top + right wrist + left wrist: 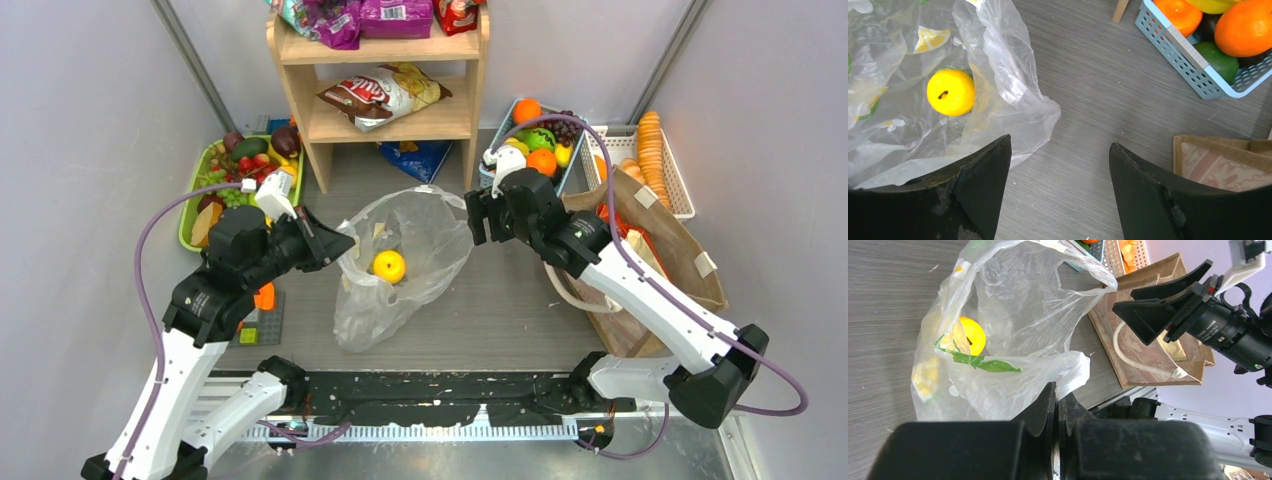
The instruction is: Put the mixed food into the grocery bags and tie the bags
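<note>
The clear plastic bag (410, 255) lies open on the table's middle with a yellow apple (389, 266) inside; the apple also shows in the left wrist view (973, 335) and the right wrist view (950, 92). My left gripper (335, 246) is shut on the bag's left edge, its fingertips (1050, 395) pressed together with thin plastic between them. My right gripper (478, 216) is open and empty, well above the table by the bag's right edge (1023, 107). The tan tote (665, 250) with a white loop handle (1133, 360) lies at the right.
A wooden shelf (300, 100) at the back holds snack packets (385, 95). A green basket (195, 195) of fruit is at the left. A blue basket (503, 125) with oranges and a white basket (680, 185) are at the back right. A blue packet (420, 158) lies under the shelf.
</note>
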You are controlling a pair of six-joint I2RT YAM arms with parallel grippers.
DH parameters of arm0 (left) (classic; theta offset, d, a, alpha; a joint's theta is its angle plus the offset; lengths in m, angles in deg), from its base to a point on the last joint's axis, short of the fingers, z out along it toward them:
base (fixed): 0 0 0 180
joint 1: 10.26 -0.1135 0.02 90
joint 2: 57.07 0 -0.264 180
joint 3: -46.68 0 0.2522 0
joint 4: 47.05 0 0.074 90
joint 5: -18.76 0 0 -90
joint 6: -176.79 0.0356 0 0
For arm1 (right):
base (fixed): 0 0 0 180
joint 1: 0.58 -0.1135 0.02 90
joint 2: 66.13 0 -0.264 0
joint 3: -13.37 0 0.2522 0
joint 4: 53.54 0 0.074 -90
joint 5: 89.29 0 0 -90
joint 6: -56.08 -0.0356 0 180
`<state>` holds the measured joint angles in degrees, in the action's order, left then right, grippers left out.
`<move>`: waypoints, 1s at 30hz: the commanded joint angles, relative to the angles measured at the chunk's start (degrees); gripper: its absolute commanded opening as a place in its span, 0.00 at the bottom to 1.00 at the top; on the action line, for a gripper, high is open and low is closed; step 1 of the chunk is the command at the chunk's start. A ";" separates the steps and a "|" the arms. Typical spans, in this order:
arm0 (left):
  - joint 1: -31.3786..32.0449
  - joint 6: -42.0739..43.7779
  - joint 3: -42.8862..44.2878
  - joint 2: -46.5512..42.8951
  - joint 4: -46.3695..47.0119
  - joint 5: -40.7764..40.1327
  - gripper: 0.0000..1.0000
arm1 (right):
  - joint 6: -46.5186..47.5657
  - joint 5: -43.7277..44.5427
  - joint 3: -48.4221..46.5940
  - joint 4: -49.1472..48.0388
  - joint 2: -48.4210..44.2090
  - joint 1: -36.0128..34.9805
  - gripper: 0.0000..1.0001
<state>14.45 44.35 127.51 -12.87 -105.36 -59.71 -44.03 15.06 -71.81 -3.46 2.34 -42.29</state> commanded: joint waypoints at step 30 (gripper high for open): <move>-0.36 21.08 28.24 5.78 -9.74 -34.28 0.00 | 5.97 -0.14 -16.72 1.87 0.79 2.90 0.05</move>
<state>14.40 60.13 145.91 -6.46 -117.03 -83.62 -35.77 13.51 -95.29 -2.91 -1.72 -40.13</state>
